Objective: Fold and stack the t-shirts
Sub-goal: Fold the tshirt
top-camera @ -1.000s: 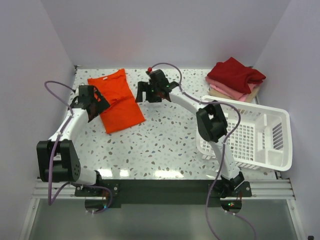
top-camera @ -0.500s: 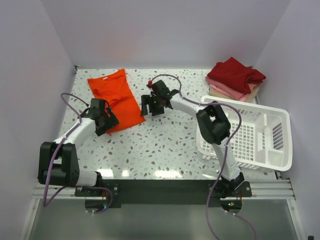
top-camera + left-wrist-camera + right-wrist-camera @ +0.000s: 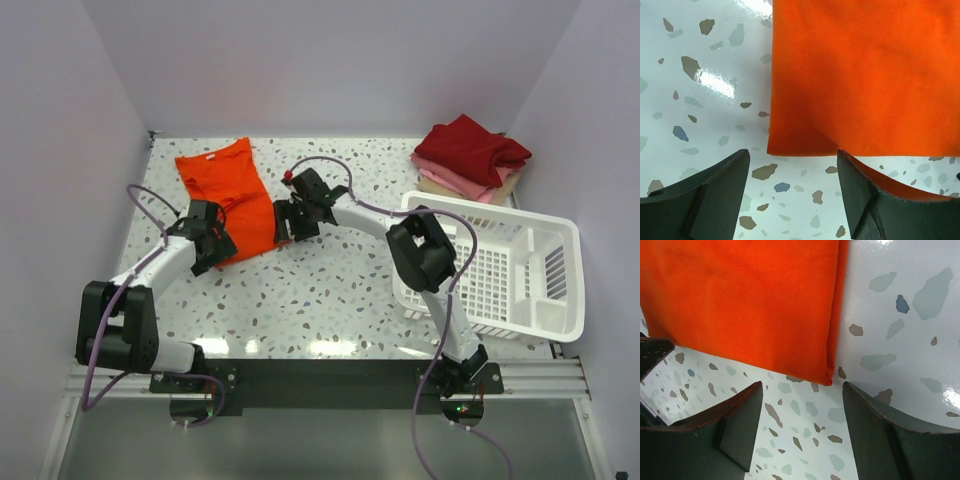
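Observation:
The bright orange-red t-shirt (image 3: 228, 192) lies folded lengthwise into a long strip on the speckled table at the back left. My left gripper (image 3: 210, 248) is open and empty just off the strip's near left corner (image 3: 790, 142). My right gripper (image 3: 288, 222) is open and empty just off its near right corner (image 3: 827, 375). Neither touches the cloth. A stack of folded shirts stands at the back right: dark red (image 3: 472, 148) on top, pink (image 3: 455, 181) under it, beige (image 3: 500, 190) at the bottom.
A white plastic lattice basket (image 3: 500, 265) stands at the right, beside the right arm's elbow. Purple cables loop from both arms. Pale walls close in the left, back and right sides.
Both grippers have drawn toward me along the shirt, from its middle to its near corners. The shirt's near end now is partly hidden by the grippers.

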{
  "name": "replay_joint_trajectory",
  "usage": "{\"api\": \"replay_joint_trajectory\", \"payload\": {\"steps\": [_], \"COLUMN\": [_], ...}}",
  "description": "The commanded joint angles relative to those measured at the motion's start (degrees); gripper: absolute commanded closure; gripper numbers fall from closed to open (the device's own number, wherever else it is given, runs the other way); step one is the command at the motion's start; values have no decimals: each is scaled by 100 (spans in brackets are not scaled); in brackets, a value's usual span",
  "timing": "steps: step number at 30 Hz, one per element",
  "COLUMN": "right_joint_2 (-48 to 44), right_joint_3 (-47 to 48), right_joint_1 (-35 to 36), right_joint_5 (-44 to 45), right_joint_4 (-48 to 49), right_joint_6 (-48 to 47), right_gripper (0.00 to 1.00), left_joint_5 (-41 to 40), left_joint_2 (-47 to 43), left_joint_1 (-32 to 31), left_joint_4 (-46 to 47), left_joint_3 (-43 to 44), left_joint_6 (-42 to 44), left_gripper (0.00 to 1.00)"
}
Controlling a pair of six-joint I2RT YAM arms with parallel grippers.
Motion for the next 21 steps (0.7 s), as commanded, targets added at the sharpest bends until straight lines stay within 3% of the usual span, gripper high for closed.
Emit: {"api": "replay_joint_trajectory", "payload": {"steps": [1, 8, 9, 14, 15, 18, 19, 21], "right_joint_2": [10, 230, 282, 353, 353, 327, 309, 283], "right_joint_3": [283, 529, 547, 600, 600, 573, 547, 521], "right_joint_1": [62, 89, 89, 89, 89, 89, 98, 89], "right_joint_5": [-10, 175, 201, 307, 298, 272, 246, 193], "right_joint_4": [-119, -286, -312, -417, -444, -488, -505, -541], "right_joint_6": [-127, -215, -232, -285, -294, -338, -364, -382], "right_gripper": [32, 35, 37, 57, 60, 77, 87, 93], "left_joint_5": [-205, -223, -232, -206, -144, -4, 58, 146], "left_joint_2": [10, 282, 335, 564, 608, 608, 582, 512], "left_joint_1": [-27, -27, -27, -27, -35, -88, -106, -193], "left_joint_4": [108, 425, 443, 548, 566, 601, 618, 610], "left_joint_3": [-142, -81, -63, -19, -10, -19, -19, -19], "left_joint_6": [-98, 60, 87, 175, 218, 315, 342, 386], "left_gripper": [25, 33, 37, 63, 73, 88, 90, 92]}}
